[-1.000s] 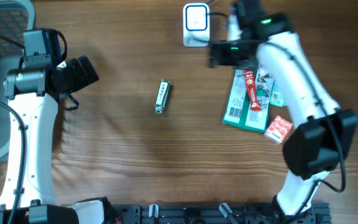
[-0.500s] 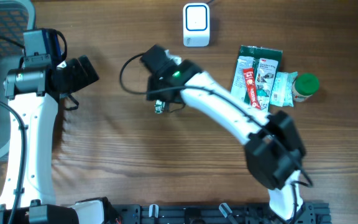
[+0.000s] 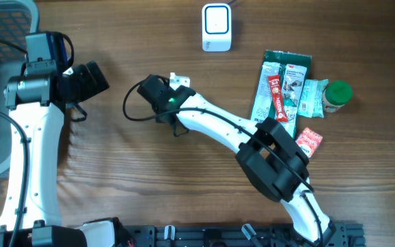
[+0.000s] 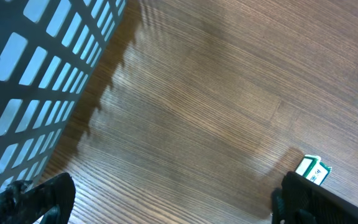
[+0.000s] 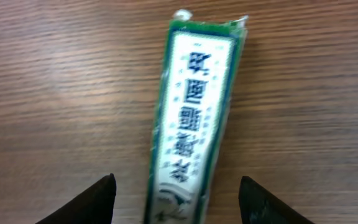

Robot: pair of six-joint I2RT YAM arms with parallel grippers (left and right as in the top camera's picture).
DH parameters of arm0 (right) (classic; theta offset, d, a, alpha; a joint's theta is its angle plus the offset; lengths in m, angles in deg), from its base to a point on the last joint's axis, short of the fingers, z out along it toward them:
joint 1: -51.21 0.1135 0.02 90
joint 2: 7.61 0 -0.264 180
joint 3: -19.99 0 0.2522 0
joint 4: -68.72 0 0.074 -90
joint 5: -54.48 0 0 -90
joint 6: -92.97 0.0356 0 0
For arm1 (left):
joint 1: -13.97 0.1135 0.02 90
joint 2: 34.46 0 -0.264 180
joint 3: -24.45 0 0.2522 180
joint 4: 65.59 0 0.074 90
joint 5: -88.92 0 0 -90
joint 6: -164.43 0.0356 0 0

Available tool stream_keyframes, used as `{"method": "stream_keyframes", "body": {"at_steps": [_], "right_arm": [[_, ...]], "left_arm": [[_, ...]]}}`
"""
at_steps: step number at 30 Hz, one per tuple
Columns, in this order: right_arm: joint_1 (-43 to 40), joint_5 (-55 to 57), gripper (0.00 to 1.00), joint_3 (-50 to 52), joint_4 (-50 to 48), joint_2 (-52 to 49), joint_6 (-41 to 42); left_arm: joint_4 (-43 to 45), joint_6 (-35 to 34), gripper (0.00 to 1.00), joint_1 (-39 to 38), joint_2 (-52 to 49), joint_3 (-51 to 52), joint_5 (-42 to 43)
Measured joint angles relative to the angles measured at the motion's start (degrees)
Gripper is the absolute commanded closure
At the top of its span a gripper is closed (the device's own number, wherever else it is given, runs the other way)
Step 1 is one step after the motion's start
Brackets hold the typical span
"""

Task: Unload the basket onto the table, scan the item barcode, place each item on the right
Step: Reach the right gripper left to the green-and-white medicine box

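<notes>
A long green-and-white stick packet (image 5: 194, 112) lies flat on the wooden table, printed side up. My right gripper (image 5: 178, 180) straddles its near end, with a strip of bare wood between each finger and the packet, so the jaws are open around it. From overhead, the right gripper (image 3: 164, 101) hangs over the packet at table centre and hides most of it. The white scanner (image 3: 216, 27) stands at the far edge, well beyond it. My left gripper (image 4: 176, 208) is open over bare wood, and overhead shows it (image 3: 91, 79) at the left.
Green snack packs (image 3: 280, 96), a green-lidded jar (image 3: 336, 96) and a small red box (image 3: 308, 142) lie at the right. A mesh basket (image 3: 5, 27) sits at the far left, its grid (image 4: 36, 81) filling the left wrist view's corner.
The right arm swung from the scanner side across to the packet at centre and lowered over it, its jaws narrowing. The left arm has not moved.
</notes>
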Motion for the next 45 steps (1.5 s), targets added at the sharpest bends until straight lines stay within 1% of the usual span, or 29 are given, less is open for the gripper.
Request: {"method": "stream_keyframes", "body": {"at_steps": [2,9,10,11,12,14,19,22,24,28,30,33,37,40,42,43,45], "right_arm": [[-0.31,0.42,0.48,0.00,0.09,0.00,0.24],[-0.39,0.81,0.49,0.00,-0.22,-0.98,0.59],[-0.39,0.81,0.55,0.00,-0.26,-1.53,0.61],[-0.39,1.27,0.64,-0.04,-0.35,-2.23,0.52],[-0.39,1.20,0.68,-0.04,-0.48,-2.23,0.70],[-0.37,1.97,0.71,-0.02,-0.57,-2.25,0.57],[-1.14,6.14,0.72,-0.02,1.20,-2.25,-2.78],[-2.67,9.09,0.72,-0.02,3.74,-2.05,-5.77],[-4.31,10.58,0.71,0.00,4.57,-1.27,-10.58],[-7.23,12.41,0.71,-0.02,5.92,1.49,-24.02],[-8.02,13.07,0.71,-0.02,7.65,2.10,-29.11],[-8.07,13.22,0.71,0.39,8.85,2.12,-33.57],[-7.76,13.25,0.70,3.56,6.45,2.14,-35.98],[-7.67,13.20,0.60,4.96,6.49,2.14,-36.79],[-7.63,13.25,0.49,4.98,6.47,2.14,-37.38],[-7.63,13.22,0.45,4.98,6.49,2.12,-38.18],[-7.56,13.22,0.43,4.98,6.60,2.14,-39.80]], "left_arm": [[-0.02,0.00,0.00,0.00,0.00,0.00,-0.02],[0.00,0.00,0.00,0.00,0.00,0.00,0.00],[0.00,0.00,0.00,0.00,0.00,0.00,0.00],[0.00,0.00,0.00,0.00,0.00,0.00,-0.02],[0.02,0.00,0.00,0.00,0.00,0.00,-0.02],[0.00,0.00,0.00,0.00,0.00,0.00,-0.02],[0.00,0.00,0.00,0.00,0.00,0.00,-0.02],[0.00,0.00,0.00,0.00,0.00,0.00,0.00],[0.00,0.00,0.00,0.00,0.00,0.00,-0.02],[0.00,0.00,0.00,0.00,0.00,0.00,-0.02],[0.00,0.00,0.00,0.00,0.00,0.00,-0.02],[0.00,0.00,0.00,0.00,0.00,0.00,0.00],[0.00,0.00,0.00,0.00,0.00,0.00,0.00],[0.00,0.00,0.00,0.00,0.00,0.00,-0.02],[0.00,0.00,0.00,0.00,0.00,0.00,0.00],[0.00,0.00,0.00,0.00,0.00,0.00,0.00],[0.00,0.00,0.00,0.00,0.00,0.00,-0.02]]}}
